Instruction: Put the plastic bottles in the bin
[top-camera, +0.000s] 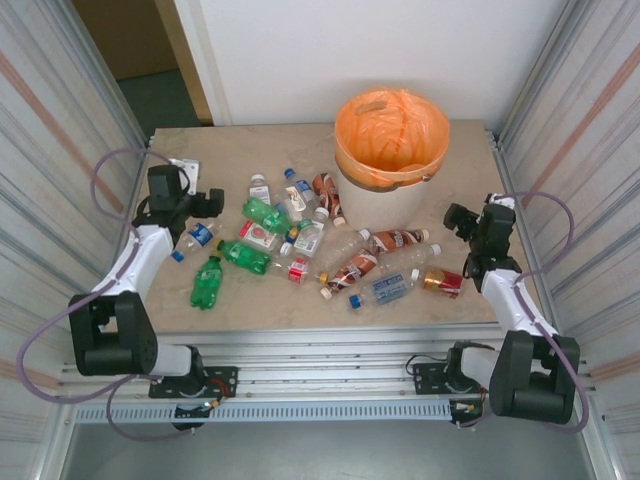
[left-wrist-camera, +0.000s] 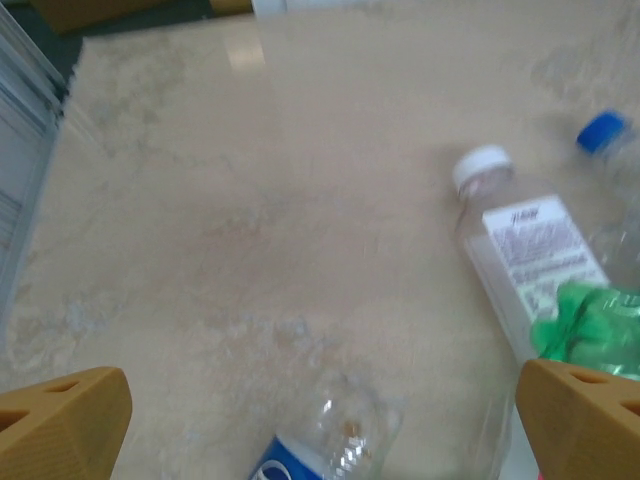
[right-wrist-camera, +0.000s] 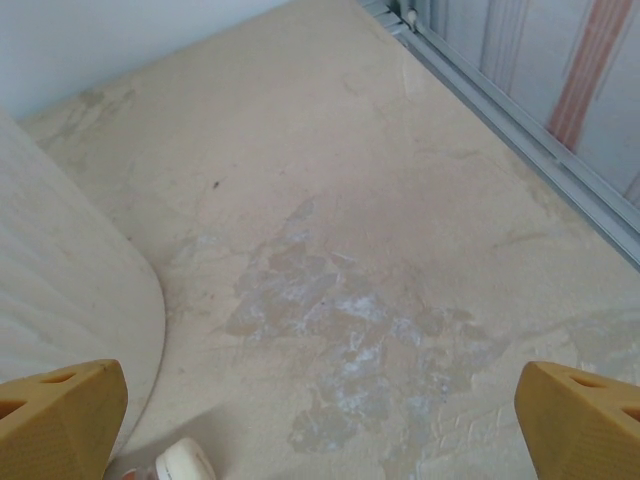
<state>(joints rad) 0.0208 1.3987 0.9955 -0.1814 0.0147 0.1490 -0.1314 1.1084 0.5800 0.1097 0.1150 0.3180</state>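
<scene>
The left tool (top-camera: 213, 203) and right tool (top-camera: 453, 216) are held spread, empty. The plastic bottles (top-camera: 243, 256) are strewn between them, left of and before the bin (top-camera: 380, 205).

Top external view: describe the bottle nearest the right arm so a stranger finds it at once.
Start at the bin, the orange-lined bucket at the far side. Come toward the near edge on the right arm's side. The end bottle there is red and gold; its neighbour is clear with a blue label.
</scene>
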